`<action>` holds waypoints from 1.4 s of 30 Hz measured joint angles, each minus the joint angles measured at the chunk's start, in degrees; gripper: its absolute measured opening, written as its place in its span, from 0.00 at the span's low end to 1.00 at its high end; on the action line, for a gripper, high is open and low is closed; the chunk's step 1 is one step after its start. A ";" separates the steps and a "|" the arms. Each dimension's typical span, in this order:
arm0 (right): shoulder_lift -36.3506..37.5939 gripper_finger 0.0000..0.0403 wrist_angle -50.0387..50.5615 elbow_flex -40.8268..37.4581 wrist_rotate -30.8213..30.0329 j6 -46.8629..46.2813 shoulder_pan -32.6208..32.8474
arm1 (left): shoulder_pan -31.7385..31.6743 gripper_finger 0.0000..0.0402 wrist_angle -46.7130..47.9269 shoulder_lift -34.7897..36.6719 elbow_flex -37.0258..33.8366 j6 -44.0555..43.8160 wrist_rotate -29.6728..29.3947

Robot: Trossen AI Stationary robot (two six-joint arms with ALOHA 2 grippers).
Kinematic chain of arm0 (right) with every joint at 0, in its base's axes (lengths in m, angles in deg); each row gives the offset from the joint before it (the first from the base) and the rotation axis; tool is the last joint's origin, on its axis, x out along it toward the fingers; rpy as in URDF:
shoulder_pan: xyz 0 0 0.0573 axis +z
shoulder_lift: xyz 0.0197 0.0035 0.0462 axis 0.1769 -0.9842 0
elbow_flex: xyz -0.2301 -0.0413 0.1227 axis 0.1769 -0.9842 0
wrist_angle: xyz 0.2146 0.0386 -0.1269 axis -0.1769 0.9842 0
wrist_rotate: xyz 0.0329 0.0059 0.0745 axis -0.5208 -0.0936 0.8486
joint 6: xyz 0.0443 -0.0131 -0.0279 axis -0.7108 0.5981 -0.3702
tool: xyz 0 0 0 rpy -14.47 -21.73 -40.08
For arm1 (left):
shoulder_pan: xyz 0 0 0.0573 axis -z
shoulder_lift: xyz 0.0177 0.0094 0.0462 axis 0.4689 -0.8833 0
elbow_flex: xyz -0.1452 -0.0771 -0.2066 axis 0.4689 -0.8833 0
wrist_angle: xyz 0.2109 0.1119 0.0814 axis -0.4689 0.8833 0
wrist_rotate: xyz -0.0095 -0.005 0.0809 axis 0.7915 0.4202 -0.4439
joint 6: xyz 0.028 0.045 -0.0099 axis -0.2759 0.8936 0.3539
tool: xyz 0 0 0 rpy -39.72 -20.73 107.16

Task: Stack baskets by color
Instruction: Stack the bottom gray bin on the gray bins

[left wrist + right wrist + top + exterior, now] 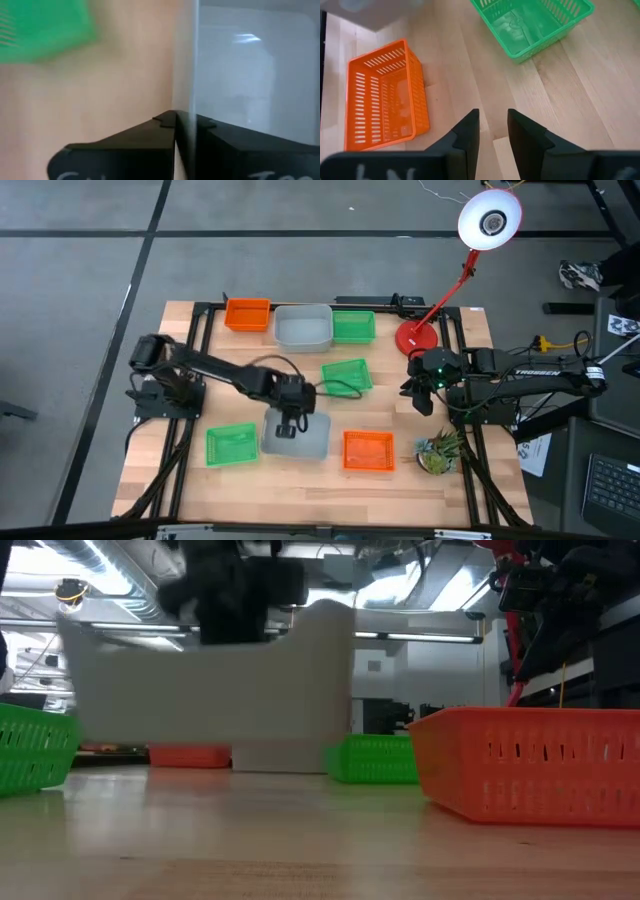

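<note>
We work across the table [200, 480] from its left side. Front row: a green basket [231, 445] sits near the left frame rail, with bare wood between it and the front edge. Just beside it is a grey-white basket [305, 438], then a gap, then an orange basket [368, 450], with a small potted plant [438, 450] at the right front corner.

The left gripper [288, 424] is at the grey-white basket's far edge. In the left wrist view its fingers [125, 155] are pressed together on the basket's thin wall [184, 75], one inside, one outside. In the low view this basket [210, 690] seems lifted off the wood, though the blur leaves us unsure.

Back row along the far edge: orange [247, 314], grey-white [303, 327] and green [353, 327], close together. Mid-table, a tilted green basket [347, 375] lies alone with open wood around it.

The red lamp's base [416, 337] stands at the right rear. The right gripper [418, 395] hovers by the right rail, jaws slightly spread, holding nothing.
</note>
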State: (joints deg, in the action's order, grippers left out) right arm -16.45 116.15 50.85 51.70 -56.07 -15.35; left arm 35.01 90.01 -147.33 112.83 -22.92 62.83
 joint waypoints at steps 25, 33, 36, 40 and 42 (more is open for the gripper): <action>0.02 0.25 0.27 0.00 0.00 0.01 0.02 | -44.01 0.00 2.71 1.94 22.69 37.46 9.10; 0.02 0.25 0.13 -0.02 0.00 -0.23 0.00 | -46.55 0.00 10.58 -10.25 34.81 37.42 10.93; 0.02 0.25 0.13 -0.02 -0.02 -0.10 0.02 | -46.42 0.00 14.59 -12.46 38.56 36.95 11.28; 0.02 0.25 0.25 -0.02 -0.02 0.12 0.01 | -46.46 0.00 17.04 -14.14 39.62 36.01 10.90; 0.02 0.25 0.28 -0.02 0.02 1.09 0.01 | -46.64 0.00 17.90 -14.78 39.67 35.94 10.68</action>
State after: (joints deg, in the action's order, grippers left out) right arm -16.43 116.43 50.83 51.72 -54.98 -15.34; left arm -11.63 107.91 -162.11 152.50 13.03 73.51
